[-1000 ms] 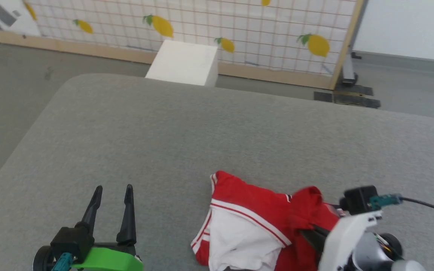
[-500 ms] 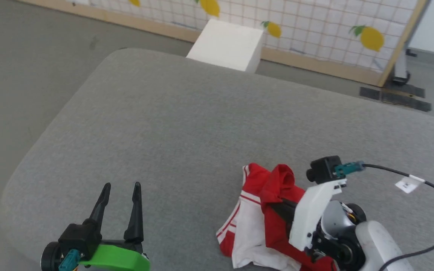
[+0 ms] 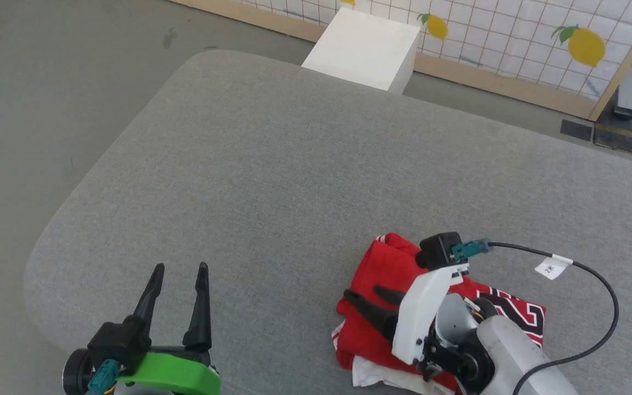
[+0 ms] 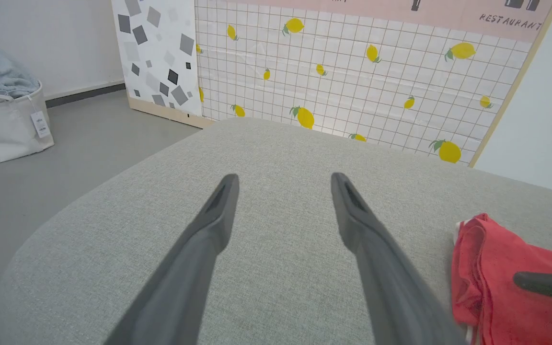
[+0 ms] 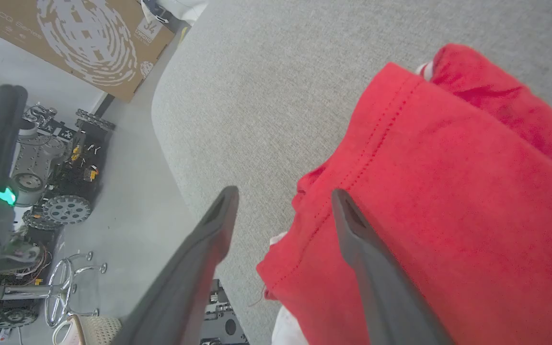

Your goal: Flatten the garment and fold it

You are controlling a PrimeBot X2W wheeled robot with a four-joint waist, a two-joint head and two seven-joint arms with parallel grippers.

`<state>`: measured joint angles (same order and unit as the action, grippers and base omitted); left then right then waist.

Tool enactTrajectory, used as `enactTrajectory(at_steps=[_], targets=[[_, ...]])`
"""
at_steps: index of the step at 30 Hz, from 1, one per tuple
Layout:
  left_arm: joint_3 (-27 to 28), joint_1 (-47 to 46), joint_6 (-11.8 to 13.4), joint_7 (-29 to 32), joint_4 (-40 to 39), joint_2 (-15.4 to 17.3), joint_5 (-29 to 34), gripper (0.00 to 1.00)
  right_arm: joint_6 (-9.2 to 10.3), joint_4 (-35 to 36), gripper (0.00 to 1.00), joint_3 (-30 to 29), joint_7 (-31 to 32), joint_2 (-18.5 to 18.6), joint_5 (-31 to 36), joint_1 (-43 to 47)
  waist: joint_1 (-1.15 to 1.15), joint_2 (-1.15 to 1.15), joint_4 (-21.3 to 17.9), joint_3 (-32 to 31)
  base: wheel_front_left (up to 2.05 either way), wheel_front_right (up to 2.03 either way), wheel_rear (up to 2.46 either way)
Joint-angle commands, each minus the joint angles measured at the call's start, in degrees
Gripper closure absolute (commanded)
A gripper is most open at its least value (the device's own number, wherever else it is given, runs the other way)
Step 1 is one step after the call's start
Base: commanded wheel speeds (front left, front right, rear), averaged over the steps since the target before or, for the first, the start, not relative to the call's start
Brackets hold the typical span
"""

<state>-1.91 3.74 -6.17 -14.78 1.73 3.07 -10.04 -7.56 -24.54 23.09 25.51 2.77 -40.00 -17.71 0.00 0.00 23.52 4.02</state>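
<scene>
Here the garment [image 3: 384,266] lies bunched and doubled over at the near right of the grey upholstered surface [image 3: 272,164], red layer on top and a scrap of white beneath. It looks light and limp, likely to sag wherever it is lifted. The stitched hem in the right wrist view seems the surest place to pinch. The right gripper [image 3: 361,291] sits over the heap, fingers spread wide and holding nothing; whether the tips brush the cloth I cannot tell. The left gripper [image 3: 180,266], equally wide and empty, hovers over bare surface well to its left. Beyond stand a white box [image 3: 365,46] and a lemon-printed panel [image 3: 513,33].
</scene>
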Motion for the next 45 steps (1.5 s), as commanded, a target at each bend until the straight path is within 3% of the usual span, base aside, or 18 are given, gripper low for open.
enactTrajectory(at_steps=[1,7,15,20,25,29,36,45], targets=[[0.04,-0.75,0.44,-0.22,0.09,-0.19,-0.25,0.00,0.08,-0.40,0.00,0.16,-1.11,0.11,-0.83,-1.41,0.00,0.00,-0.77,-0.72,0.00,0.00,0.00],[0.54,-0.23,0.30,-0.22,0.04,-0.19,0.38,0.00,0.08,-0.87,0.00,0.49,-6.84,1.24,5.32,-4.65,0.00,0.00,-3.53,-2.80,0.00,0.00,0.00],[2.06,0.34,-0.07,-0.22,0.20,-0.19,0.74,0.00,0.08,0.38,0.00,1.67,-19.98,10.69,20.81,-9.25,0.00,0.00,-9.45,-5.41,0.00,0.00,0.00],[2.29,0.77,-0.14,-0.22,0.10,-0.19,0.69,0.00,0.08,0.74,0.00,-2.42,-27.33,14.89,28.28,-9.00,0.00,0.00,-13.34,-6.48,0.00,0.00,0.00],[2.15,1.05,-0.03,-0.22,0.07,-0.19,0.70,0.00,0.08,3.10,0.00,-9.56,-32.17,16.84,32.85,-5.02,0.00,0.00,-16.50,-7.04,0.00,0.00,0.00],[2.15,1.18,0.06,-0.22,0.34,-0.19,0.54,0.00,0.08,6.95,0.00,-15.99,-34.09,16.30,34.22,0.52,0.00,0.00,-18.59,-7.24,0.00,0.00,0.00],[1.33,1.85,-0.16,-0.22,2.02,-0.19,0.78,0.00,0.08,17.49,0.00,-26.54,-36.64,10.19,35.05,12.42,0.00,0.00,-20.47,-7.25,0.00,0.00,0.00],[-0.14,2.59,-0.47,-0.22,4.85,-0.19,2.20,0.00,0.08,25.33,0.00,-31.34,-37.78,1.64,42.19,23.91,0.00,0.00,-20.85,-6.74,0.00,0.00,0.00]])
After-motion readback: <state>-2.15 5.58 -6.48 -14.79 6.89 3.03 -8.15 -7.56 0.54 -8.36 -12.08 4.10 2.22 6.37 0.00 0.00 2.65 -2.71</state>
